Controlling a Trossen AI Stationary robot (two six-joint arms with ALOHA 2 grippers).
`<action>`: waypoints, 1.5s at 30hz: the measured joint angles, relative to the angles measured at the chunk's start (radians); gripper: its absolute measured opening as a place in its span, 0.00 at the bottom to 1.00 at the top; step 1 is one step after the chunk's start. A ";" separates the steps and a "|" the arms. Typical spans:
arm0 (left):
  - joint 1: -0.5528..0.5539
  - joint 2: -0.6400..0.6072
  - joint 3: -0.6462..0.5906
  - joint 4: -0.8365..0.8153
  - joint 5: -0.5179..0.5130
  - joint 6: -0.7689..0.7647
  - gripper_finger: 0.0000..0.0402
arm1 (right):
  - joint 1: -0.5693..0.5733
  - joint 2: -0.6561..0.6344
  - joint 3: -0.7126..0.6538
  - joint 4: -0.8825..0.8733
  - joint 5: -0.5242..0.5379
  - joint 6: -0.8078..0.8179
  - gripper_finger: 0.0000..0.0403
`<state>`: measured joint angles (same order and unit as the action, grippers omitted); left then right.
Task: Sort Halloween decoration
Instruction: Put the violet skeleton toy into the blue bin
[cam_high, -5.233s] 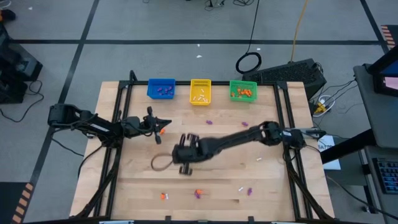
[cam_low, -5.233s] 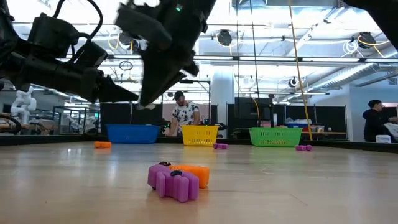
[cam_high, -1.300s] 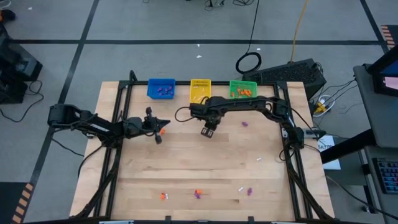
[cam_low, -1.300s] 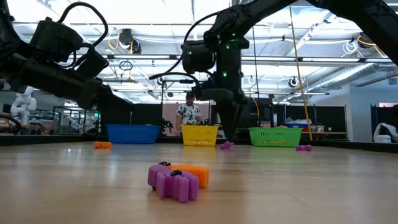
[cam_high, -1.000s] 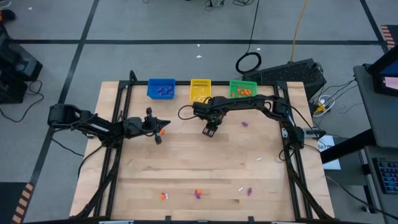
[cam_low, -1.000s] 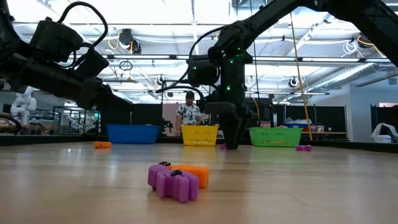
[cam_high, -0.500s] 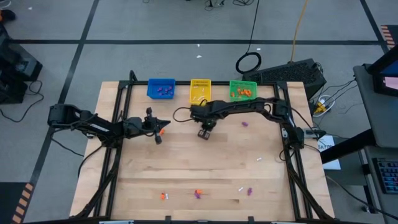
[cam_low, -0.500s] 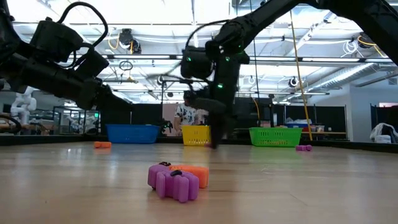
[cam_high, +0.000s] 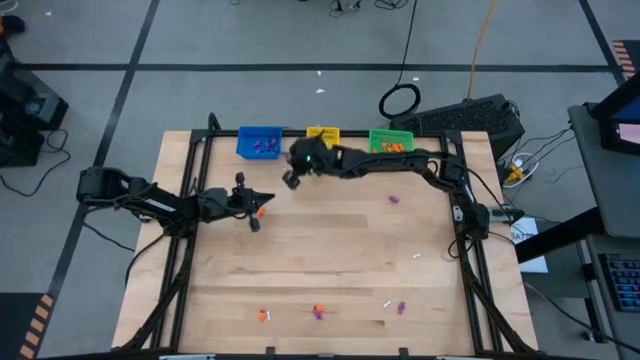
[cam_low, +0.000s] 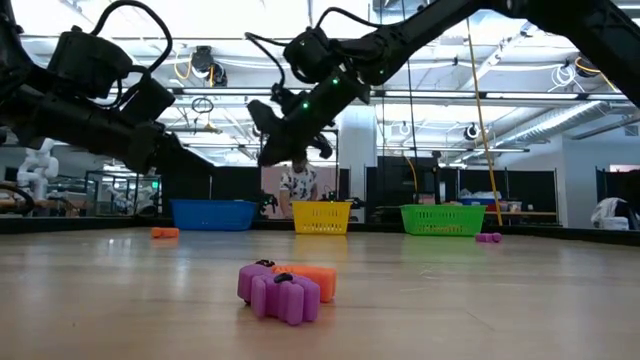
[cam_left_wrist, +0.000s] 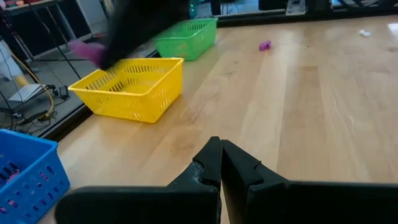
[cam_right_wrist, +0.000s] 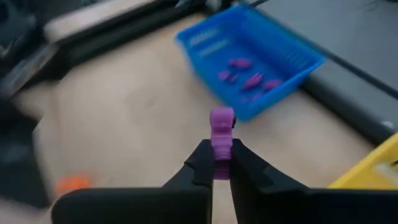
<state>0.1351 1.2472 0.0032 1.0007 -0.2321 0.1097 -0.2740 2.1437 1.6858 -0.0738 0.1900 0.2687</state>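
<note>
Wooden table (cam_high: 330, 260): our right gripper (cam_right_wrist: 216, 163), near the blue basket (cam_right_wrist: 261, 50), pinches a purple trinket (cam_right_wrist: 221, 140) that could slip out early; the left gripper (cam_left_wrist: 221, 167) waits pressed together.

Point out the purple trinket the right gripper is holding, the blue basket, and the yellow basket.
purple trinket (cam_right_wrist: 221, 134): right wrist view, on its middle, above the fingers.
blue basket (cam_right_wrist: 292, 65): right wrist view, on its far side wall.
yellow basket (cam_left_wrist: 140, 93): left wrist view, on its front wall.
</note>
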 joint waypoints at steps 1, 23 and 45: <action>0.000 0.000 0.000 0.005 0.001 0.000 0.02 | -0.016 0.000 0.014 -0.001 0.000 0.000 0.03; 0.000 0.000 0.008 0.002 0.022 -0.001 0.02 | -0.092 0.185 0.456 -0.166 -0.092 -0.120 0.03; 0.000 0.000 0.011 0.000 0.026 0.000 0.02 | -0.119 0.414 0.633 -0.238 -0.145 -0.018 0.04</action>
<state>0.1352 1.2476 0.0147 1.0012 -0.2058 0.1097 -0.3927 2.5572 2.3184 -0.3119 0.0452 0.2506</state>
